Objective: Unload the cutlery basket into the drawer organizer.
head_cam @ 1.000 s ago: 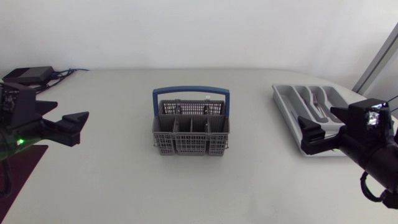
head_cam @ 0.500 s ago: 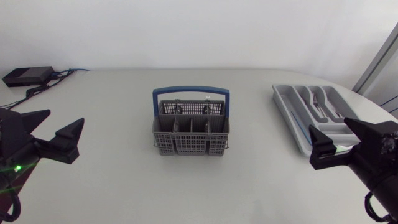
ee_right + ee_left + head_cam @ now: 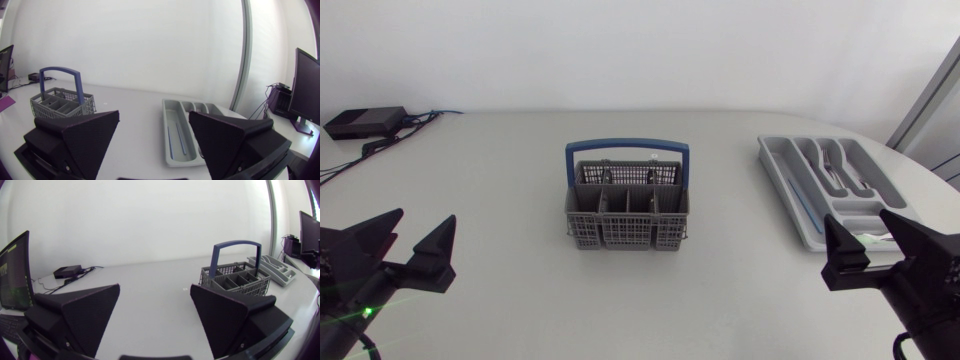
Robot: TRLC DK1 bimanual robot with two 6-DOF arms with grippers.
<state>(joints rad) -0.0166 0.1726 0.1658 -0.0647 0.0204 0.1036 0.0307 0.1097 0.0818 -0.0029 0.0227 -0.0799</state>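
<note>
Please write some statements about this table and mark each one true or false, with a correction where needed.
The basket has a blue handle: true.
The left gripper is shut on a fork: false, it is open and empty.
The organizer is on the right arm's side of the basket: true.
The basket lies on its side: false, it stands upright.
The right gripper is inside the basket: false, it is open, near the organizer.
</note>
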